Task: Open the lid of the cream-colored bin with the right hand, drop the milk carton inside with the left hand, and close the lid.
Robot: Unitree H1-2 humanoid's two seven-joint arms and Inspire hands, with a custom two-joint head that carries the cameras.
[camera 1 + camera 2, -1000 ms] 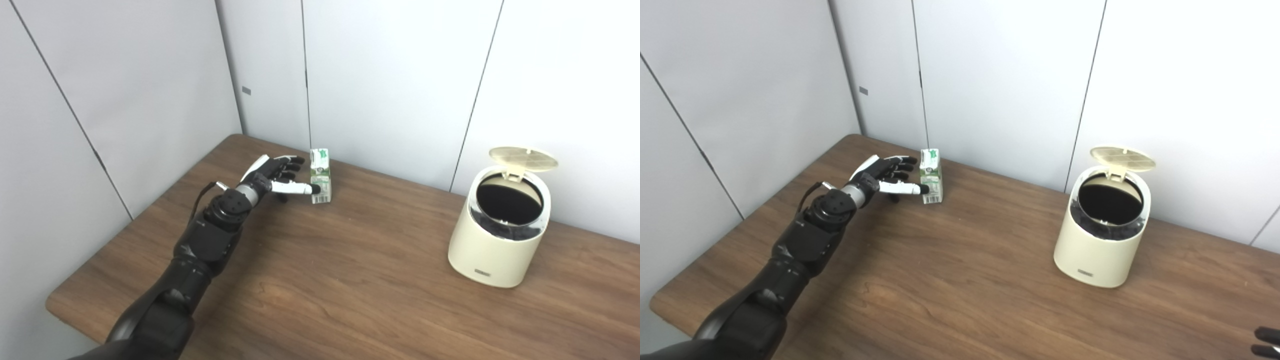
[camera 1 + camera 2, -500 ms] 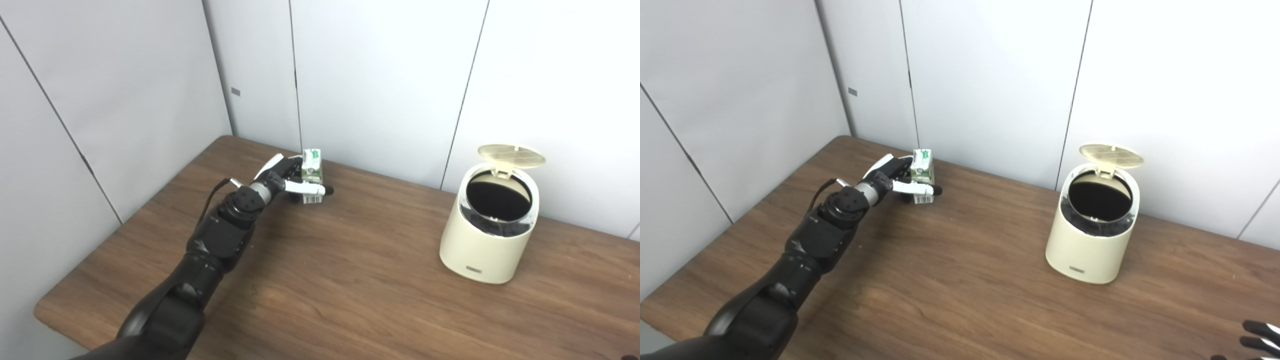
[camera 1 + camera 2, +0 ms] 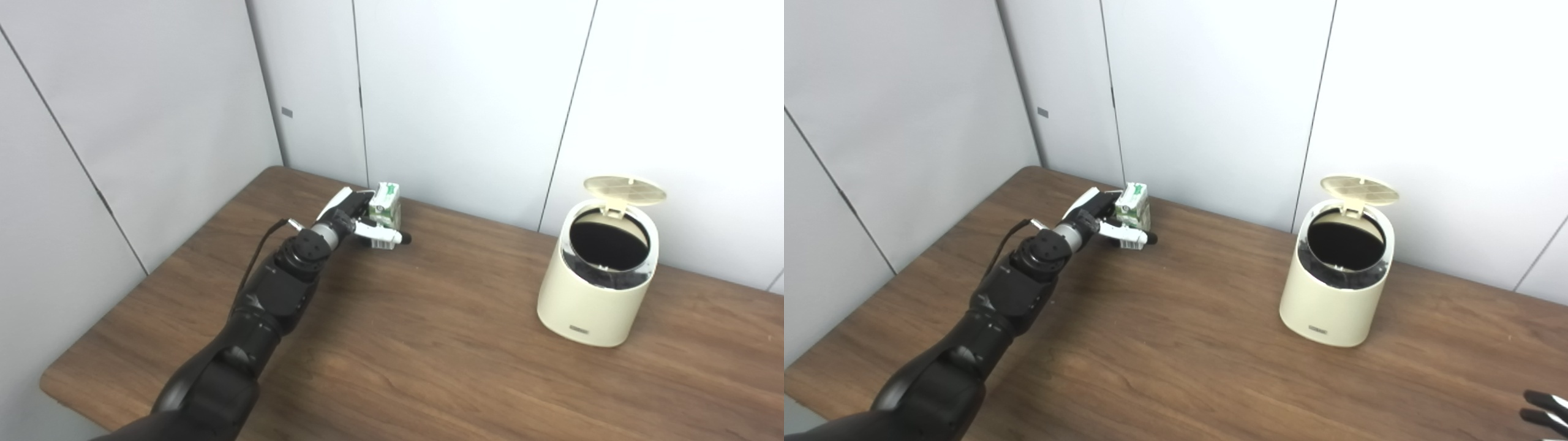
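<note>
Since a second ago, the left hand has begun to close around the milk carton, now tilted, top leaning right toward the open-lidded bin.

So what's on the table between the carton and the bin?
Nothing: only bare table lies between the carton and the bin, in both eye views.

Glossy black jointed left arm, black cable looping at its wrist, white-and-black fingered left hand.
</note>
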